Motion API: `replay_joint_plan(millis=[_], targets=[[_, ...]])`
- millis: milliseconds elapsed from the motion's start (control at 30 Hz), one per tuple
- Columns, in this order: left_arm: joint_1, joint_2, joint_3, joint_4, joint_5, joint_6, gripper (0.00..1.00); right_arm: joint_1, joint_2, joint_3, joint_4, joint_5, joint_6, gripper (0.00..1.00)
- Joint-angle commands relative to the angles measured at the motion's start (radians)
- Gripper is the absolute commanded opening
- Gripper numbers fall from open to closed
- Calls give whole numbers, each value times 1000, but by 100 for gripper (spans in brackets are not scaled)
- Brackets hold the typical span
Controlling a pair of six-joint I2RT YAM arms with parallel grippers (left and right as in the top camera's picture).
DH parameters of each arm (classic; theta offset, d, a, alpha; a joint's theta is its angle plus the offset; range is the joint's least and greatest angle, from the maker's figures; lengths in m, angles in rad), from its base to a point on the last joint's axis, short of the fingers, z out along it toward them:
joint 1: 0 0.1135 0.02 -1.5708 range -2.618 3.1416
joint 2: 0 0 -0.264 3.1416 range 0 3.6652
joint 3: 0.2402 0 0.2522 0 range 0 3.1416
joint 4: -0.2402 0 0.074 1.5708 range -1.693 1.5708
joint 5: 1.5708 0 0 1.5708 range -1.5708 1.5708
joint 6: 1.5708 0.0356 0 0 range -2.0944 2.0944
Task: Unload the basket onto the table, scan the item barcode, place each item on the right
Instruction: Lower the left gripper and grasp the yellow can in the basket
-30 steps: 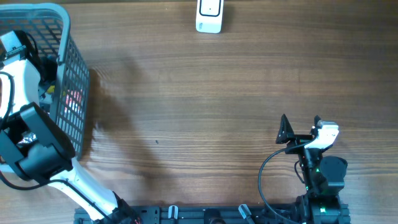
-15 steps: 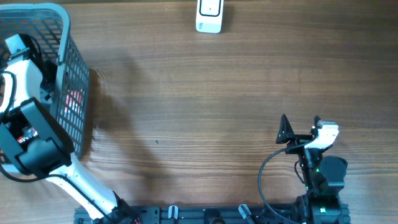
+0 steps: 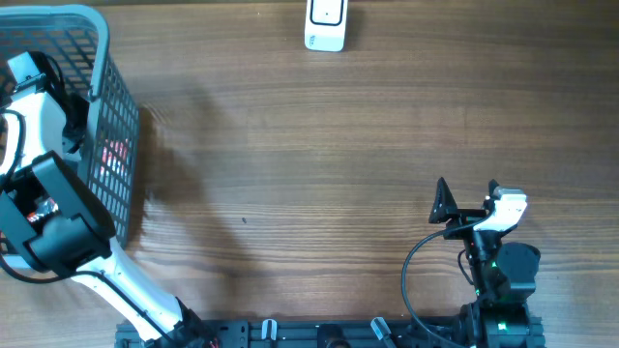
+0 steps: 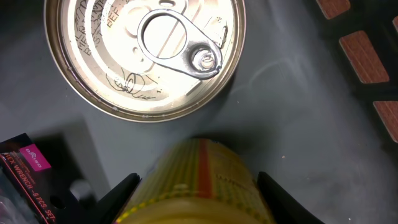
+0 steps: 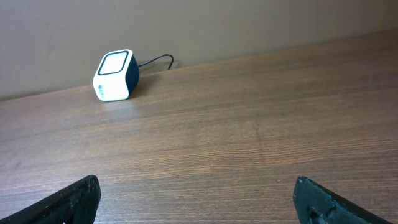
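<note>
In the left wrist view, a yellow cylindrical item (image 4: 199, 180) with a red stripe lies on the basket's grey floor. My left gripper (image 4: 196, 202) is part open around it, one black finger at each side. No barcode shows on it. In the overhead view the left arm (image 3: 44, 193) reaches down into the blue-grey basket (image 3: 108, 106), which hides the gripper and the item. The white scanner (image 3: 326, 24) stands at the table's far edge and also shows in the right wrist view as the scanner (image 5: 114, 76). My right gripper (image 3: 469, 188) is open and empty at the front right.
Inside the basket, a round tin can (image 4: 146, 53) with a pull tab stands just beyond the yellow item. A black packet with a pink label (image 4: 31, 171) lies to the left of it. The scanner's cable runs off behind it.
The left arm shifted slightly further into the basket, then held still. The right arm has not moved.
</note>
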Motion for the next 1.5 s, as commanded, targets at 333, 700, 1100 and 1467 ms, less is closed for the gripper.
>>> replay_joint_plan(millis=[333,700,1100,1467], targets=[[5,19,7,-6,5,1,79,-5,7,-1,3,-16,10,100],[5,-9,8,-4,5,1,78,-5,7,-1,3,-17,10,100],[5,-40,8,-5,5,1,59,-5,7,-1,3,-17,10,100],[5,-85,8,-12,5,1,55,-5,7,-1,3,-16,10,100]])
